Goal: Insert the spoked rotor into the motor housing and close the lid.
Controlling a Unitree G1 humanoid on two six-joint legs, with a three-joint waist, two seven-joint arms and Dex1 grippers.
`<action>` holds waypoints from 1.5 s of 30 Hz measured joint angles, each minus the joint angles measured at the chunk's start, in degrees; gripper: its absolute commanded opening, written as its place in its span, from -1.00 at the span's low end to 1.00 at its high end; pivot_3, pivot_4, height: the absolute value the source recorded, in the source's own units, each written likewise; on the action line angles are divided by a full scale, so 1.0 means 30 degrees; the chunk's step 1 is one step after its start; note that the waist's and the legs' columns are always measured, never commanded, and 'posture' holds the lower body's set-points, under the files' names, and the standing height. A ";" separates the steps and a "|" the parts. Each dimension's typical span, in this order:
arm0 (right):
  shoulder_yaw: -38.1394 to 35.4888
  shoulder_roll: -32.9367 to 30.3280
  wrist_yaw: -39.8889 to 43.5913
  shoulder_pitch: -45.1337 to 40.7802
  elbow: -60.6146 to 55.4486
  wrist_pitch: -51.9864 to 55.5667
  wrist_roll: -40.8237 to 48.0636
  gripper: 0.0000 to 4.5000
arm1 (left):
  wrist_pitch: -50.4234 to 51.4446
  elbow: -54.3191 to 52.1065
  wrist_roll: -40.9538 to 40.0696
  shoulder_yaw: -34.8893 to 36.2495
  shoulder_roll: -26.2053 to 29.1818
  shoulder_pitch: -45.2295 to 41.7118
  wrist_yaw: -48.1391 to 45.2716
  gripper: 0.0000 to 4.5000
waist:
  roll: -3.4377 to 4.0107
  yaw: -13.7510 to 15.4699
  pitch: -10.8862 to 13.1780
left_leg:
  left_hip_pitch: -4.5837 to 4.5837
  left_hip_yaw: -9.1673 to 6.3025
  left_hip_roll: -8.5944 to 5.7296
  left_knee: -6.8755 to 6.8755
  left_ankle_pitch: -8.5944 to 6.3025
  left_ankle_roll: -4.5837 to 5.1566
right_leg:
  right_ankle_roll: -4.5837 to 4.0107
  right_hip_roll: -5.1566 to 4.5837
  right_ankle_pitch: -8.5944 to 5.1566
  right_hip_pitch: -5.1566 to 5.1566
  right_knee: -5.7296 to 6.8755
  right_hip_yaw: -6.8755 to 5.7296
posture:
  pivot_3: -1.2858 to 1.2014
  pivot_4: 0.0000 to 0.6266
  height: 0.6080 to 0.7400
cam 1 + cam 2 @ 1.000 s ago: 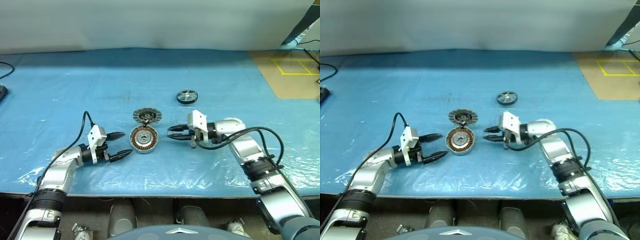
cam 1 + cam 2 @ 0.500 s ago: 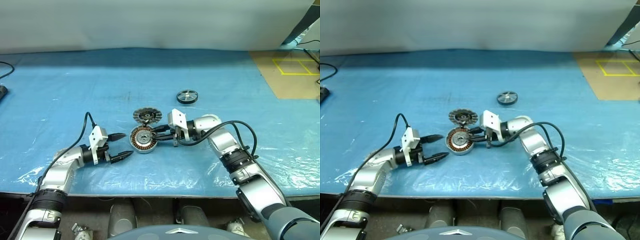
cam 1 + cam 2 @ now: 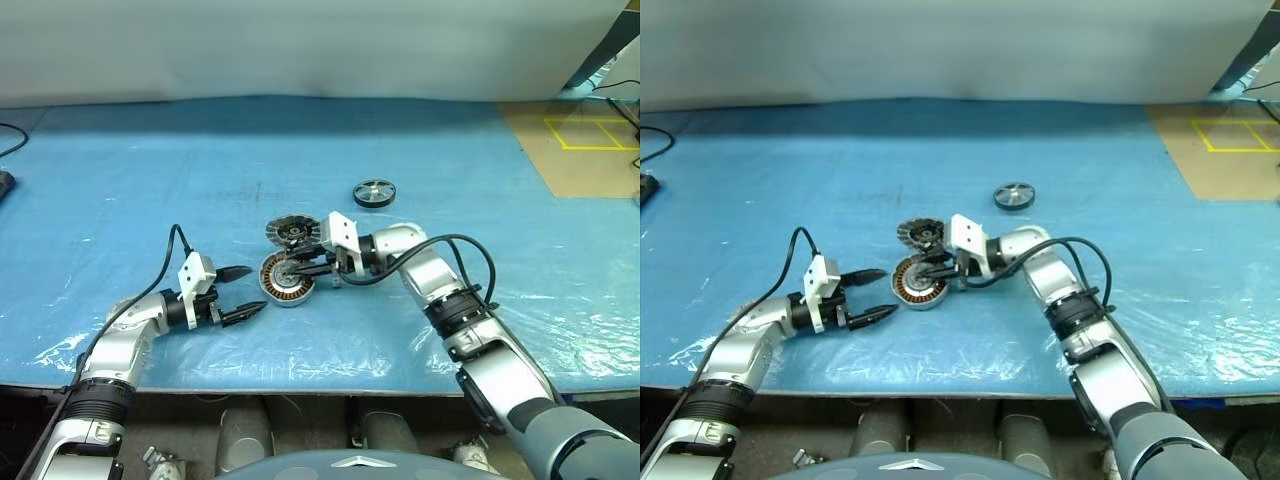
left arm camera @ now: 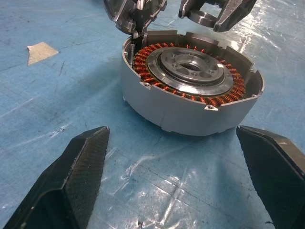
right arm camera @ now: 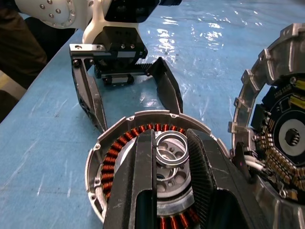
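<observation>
I cannot read any writing from my seat: the markings on the parts inside the lid (image 5: pixel 281 143) are too small to make out. A square of yellow tape (image 3: pixel 590 133) is marked on the brown board at the far right, with no lettering.

The left arm lies low along the near edge of the blue sheet (image 3: pixel 450 150), forearm angled inward. The left gripper (image 3: pixel 255 289) points at the motor housing (image 4: pixel 190 109) from the robot's left. Its claw is spread wide with nothing in it. In the left wrist view the housing sits between the two black fingers (image 4: pixel 71 181) but apart from both, its copper windings and metal hub uncovered.

The right arm reaches across from the right, elbow bent and wrist turned so that the right gripper (image 3: pixel 292 268) points leftward and slightly down, directly over the housing's open top. A small silver ring (image 5: pixel 170 149) shows at its tip above the hub (whether that claw is pinching it, or the ring belongs to the hub, I cannot tell).

The lid stands tilted up at the housing's far edge, finned inner face showing. The spoked rotor (image 3: pixel 374 193) lies flat on the sheet, farther back and to the right, well apart from both grippers and the housing.
</observation>
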 measured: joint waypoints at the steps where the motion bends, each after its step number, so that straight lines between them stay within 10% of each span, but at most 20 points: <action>1: 0.0003 0.0124 -0.0027 0.0001 0.0212 -0.0037 -0.0036 -0.75 | -0.0018 0.0014 0.0000 0.0000 -0.0025 0.0002 0.0011 1.00 | 0.0000 0.0000 0.0000 | -0.0003 0.0000 0.0000 0.0000 0.0000 0.0000 | 0.0000 0.0000 0.0000 -0.0001 0.0000 -0.0001 | 0.03 -0.52 1.00; 35: -0.0003 0.0749 -0.0205 0.0229 0.1820 -0.0964 -0.0767 -0.75 | -0.0406 0.0113 0.0026 0.0002 -0.0061 0.0161 0.0407 1.00 | 0.0000 -0.0002 0.0000 | 0.0004 -0.0004 0.0005 0.0046 0.0000 -0.0001 | -0.0002 -0.0001 0.0001 0.0000 0.0051 -0.0001 | 0.03 -0.52 1.00; 45: -0.0049 0.0790 -0.0509 0.0391 0.1834 -0.1207 -0.0767 0.90 | -0.0521 0.0114 0.0028 -0.0012 -0.0169 0.0225 0.0473 1.00 | 0.0000 0.0000 0.0000 | 0.0007 -0.0005 0.0006 0.0069 -0.0002 0.0000 | -0.0003 -0.0002 0.0000 0.0001 0.0075 0.0003 | 0.03 -0.52 1.00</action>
